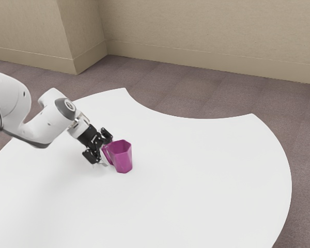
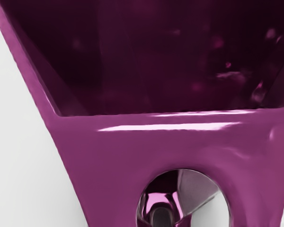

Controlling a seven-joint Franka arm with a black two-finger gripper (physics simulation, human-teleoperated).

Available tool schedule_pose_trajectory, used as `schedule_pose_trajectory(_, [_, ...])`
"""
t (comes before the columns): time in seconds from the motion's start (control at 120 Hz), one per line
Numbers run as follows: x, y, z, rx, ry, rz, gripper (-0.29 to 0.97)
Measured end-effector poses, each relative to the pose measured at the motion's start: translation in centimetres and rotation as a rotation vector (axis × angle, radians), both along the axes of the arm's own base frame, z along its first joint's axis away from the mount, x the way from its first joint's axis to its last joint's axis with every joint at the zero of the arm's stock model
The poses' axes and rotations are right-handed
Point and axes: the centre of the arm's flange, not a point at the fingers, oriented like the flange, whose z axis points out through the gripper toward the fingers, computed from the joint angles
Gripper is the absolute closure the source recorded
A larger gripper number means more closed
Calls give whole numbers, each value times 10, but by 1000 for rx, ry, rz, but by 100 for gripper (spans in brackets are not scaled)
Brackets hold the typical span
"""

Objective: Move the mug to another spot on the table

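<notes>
A magenta faceted mug (image 1: 122, 156) stands upright on the white table (image 1: 196, 175), its handle turned toward the exterior view's left. My black gripper (image 1: 102, 151) is low over the table right at that handle. Its fingers stand apart on either side of the handle, so it is open. In the wrist view the mug (image 2: 170, 156) is very close under my hand, with its dark inside showing past the rim and the handle's loop (image 2: 184, 198) nearest the hand.
The table's curved edge (image 1: 287, 170) runs down the exterior view's right, with carpet floor (image 1: 206, 88) beyond it. White tabletop stretches from the mug toward the exterior view's right and front.
</notes>
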Motion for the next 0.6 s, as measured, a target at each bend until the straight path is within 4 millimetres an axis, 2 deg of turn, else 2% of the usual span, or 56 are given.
schedule_pose_trajectory(0.1, [1,3,18,6,-25,4,5])
schedule_pose_trajectory(0.167, [-5,0,41,10,-46,1,4])
schedule_pose_trajectory(0.242, [-22,-7,74,16,-67,-5,3])
schedule_pose_trajectory(0.325, [-32,-29,117,79,-89,-72,2])
schedule_pose_trajectory(0.417, [-36,-56,148,197,-67,-163,1])
schedule_pose_trajectory(0.467, [-37,-62,161,269,-46,-190,1])
schedule_pose_trajectory(0.6, [-25,-73,211,437,15,-207,1])
